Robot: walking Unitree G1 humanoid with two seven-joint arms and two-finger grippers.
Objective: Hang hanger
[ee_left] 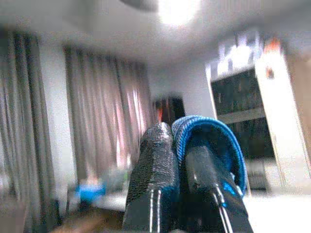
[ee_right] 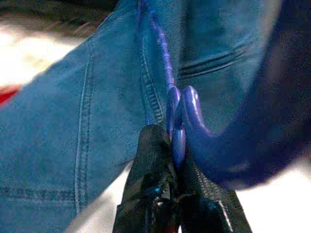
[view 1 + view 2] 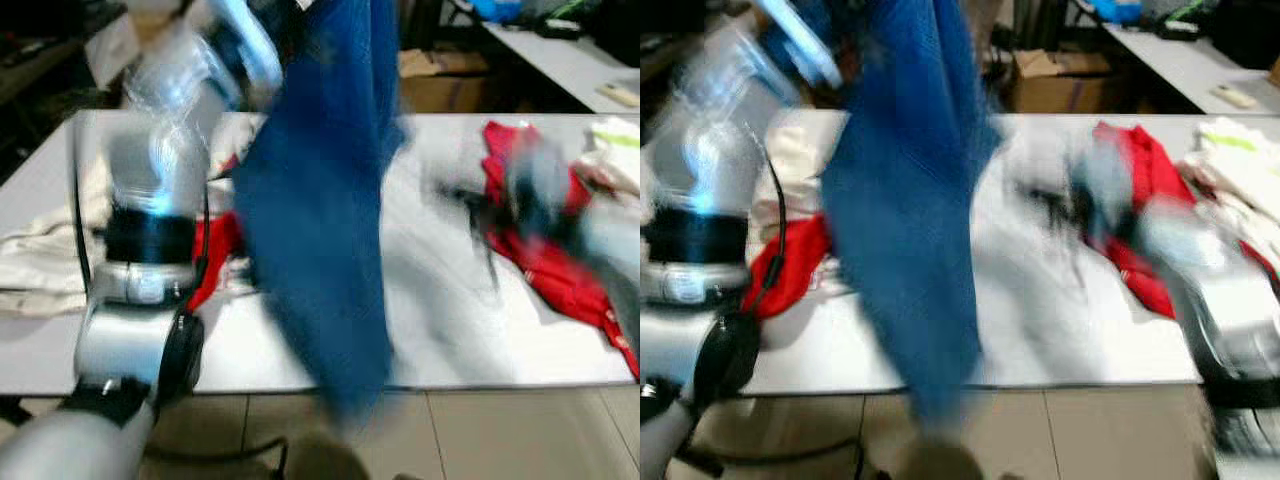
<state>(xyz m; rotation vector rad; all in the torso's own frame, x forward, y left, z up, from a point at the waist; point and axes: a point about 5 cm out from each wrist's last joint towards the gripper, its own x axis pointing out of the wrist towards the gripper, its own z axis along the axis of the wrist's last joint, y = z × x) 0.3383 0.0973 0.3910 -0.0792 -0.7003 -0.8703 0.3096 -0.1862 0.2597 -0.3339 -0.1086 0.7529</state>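
Note:
A pair of blue jeans hangs in front of me over the near edge of a white table. My left arm reaches up beside them. In the left wrist view my left gripper is shut on a fold of blue fabric. In the right wrist view my right gripper is shut on a blue plastic hanger, close against the jeans. My right arm is a blur at the right, above the table.
Red garments lie on the table at the right and behind my left arm. A cream cloth lies at the far left. Beyond the table stand a cardboard box and a second table.

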